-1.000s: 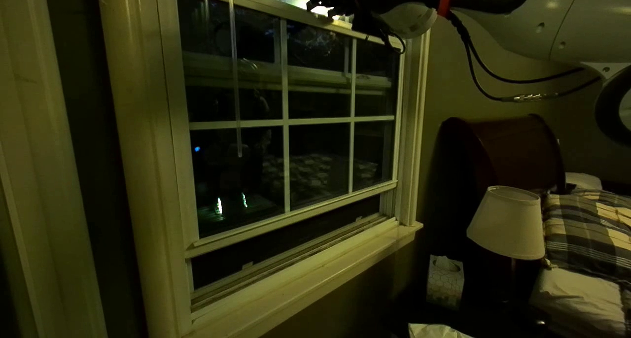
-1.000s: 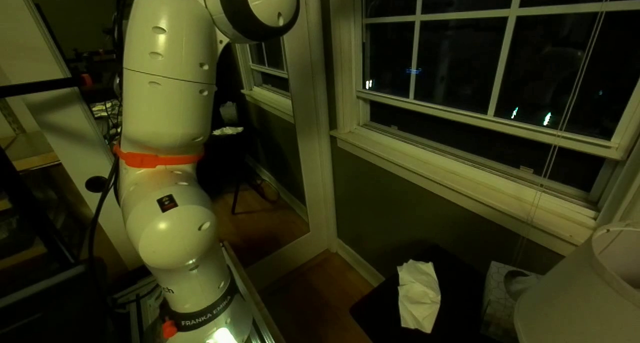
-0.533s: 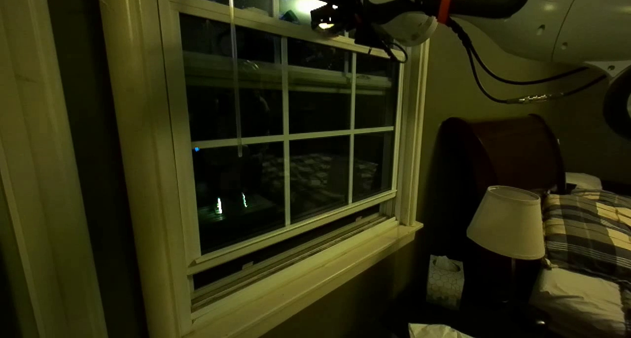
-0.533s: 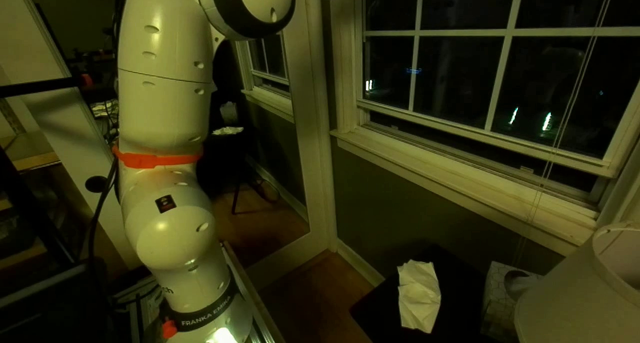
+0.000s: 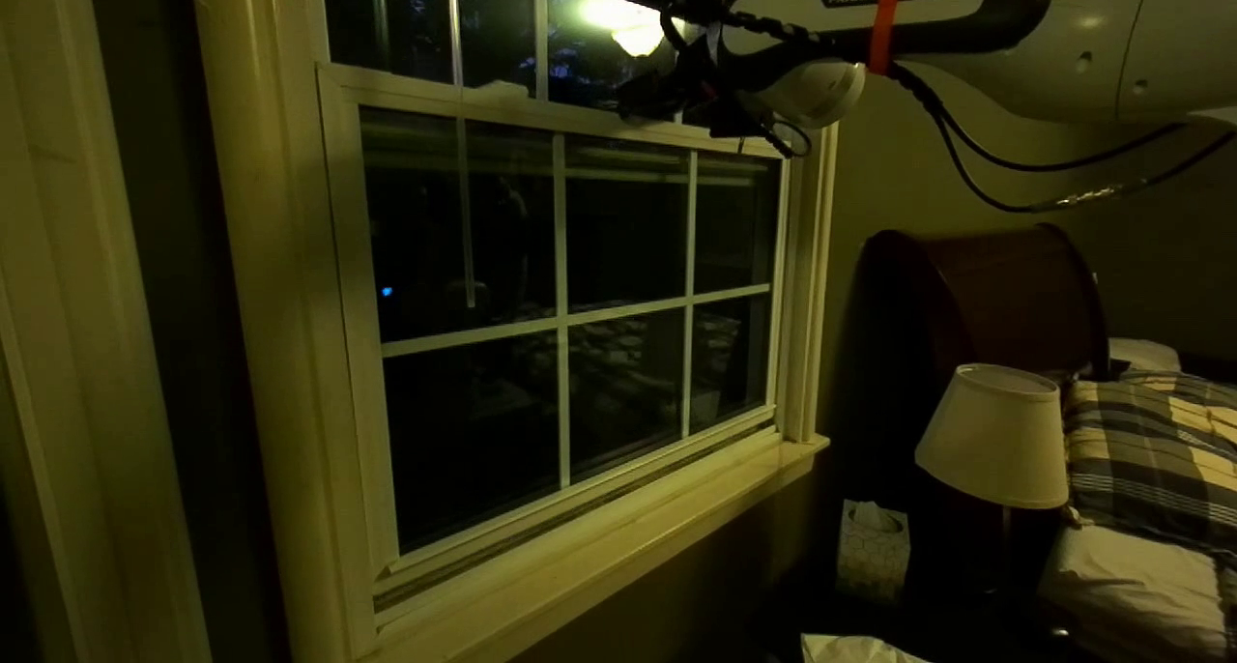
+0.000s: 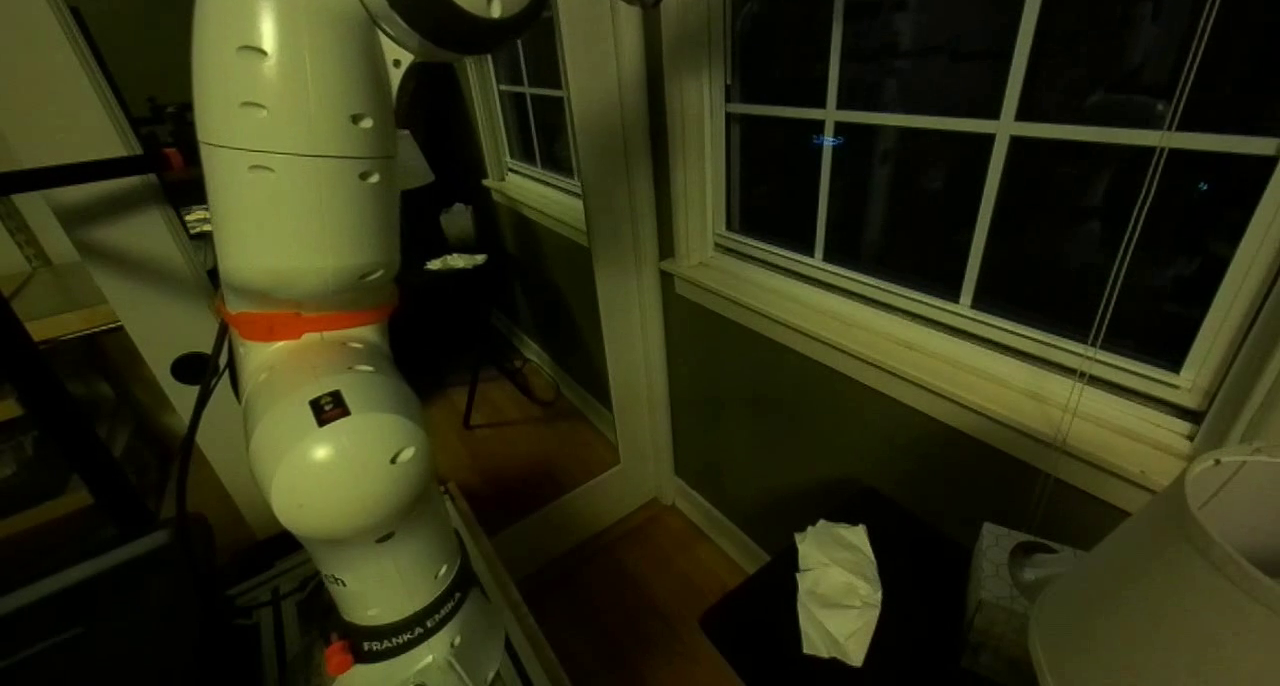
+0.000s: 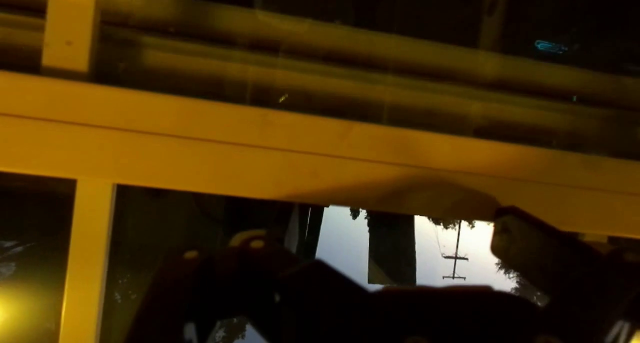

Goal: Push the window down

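Observation:
The window, a cream-white sash with six dark panes, stands low in its frame. Only a thin dark strip shows under its bottom rail. It also shows in an exterior view, with its top out of frame. My gripper is at the window's top rail, right of its middle. In the upside-down wrist view, my gripper comes in from the bottom, dark and unlit. Its fingers stand apart with sky seen between them, and one tip overlaps the edge of the top rail. Contact cannot be told for certain.
The fixed outer frame and sill surround the sash. A clear wand and a blind cord hang before the glass. A lamp, tissue box and bed stand at the right.
The window has slid down, and the dark gap under its bottom rail has shrunk to a thin strip. The gripper and arm have moved down with it, staying at the top rail.

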Controlling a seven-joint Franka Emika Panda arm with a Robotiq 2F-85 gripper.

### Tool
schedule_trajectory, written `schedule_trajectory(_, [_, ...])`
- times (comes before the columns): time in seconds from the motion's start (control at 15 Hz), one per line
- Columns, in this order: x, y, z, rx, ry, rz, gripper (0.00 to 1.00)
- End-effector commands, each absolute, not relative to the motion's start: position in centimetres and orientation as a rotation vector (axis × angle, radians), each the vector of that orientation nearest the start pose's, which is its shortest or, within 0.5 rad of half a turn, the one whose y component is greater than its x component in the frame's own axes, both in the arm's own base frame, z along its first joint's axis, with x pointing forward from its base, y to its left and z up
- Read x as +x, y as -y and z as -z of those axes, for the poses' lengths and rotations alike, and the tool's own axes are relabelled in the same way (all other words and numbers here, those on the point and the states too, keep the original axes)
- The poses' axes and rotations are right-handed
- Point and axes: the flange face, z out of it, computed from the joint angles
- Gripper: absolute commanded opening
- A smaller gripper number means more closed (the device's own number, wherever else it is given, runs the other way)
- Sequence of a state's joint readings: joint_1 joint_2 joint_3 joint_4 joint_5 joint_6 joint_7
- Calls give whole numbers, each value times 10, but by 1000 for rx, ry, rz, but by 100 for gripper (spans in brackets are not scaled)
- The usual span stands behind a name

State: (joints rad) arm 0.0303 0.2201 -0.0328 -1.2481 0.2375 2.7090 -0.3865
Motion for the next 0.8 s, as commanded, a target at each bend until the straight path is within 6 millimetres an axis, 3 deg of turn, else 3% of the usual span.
schedule_trajectory(0.0, [648,38,-727,-2707,295,1664,100])
schedule_trajectory(0.2, [641,40,-712,-2723,300,1640,100])
schedule_trajectory(0.6, [629,45,-701,-2718,315,1709,100])
schedule_trajectory(0.67, [634,19,-763,-2589,379,1919,100])
schedule_trajectory(0.73, [632,23,-755,-2610,372,1893,100])
